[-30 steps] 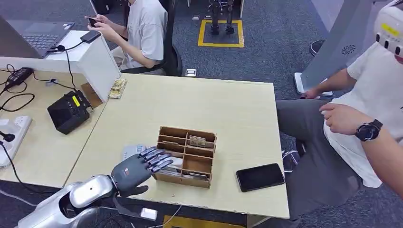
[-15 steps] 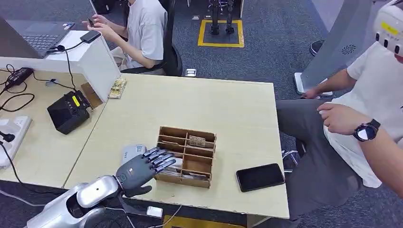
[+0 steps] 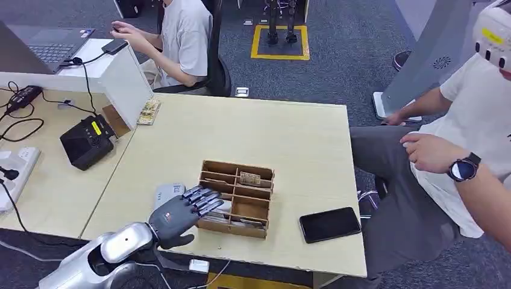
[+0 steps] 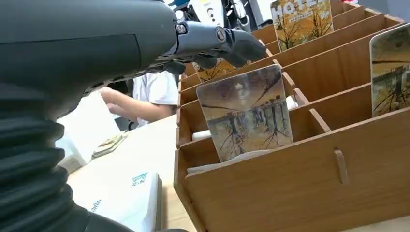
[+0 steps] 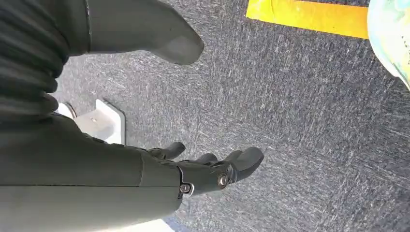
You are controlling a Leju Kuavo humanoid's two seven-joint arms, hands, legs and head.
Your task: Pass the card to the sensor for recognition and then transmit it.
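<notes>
Wooden card box (image 3: 237, 198); left robot hand (image 3: 178, 215) open, fingertips over near-left compartments.

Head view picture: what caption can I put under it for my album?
Robot's grey left hand reaches over the compartmented wooden card box on the pale wooden table.

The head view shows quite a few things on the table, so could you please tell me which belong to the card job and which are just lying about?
Job:
printed picture card
wooden compartment box
white sensor unit
left hand

Lying about:
black smartphone
grey laptop
white power strip
</notes>
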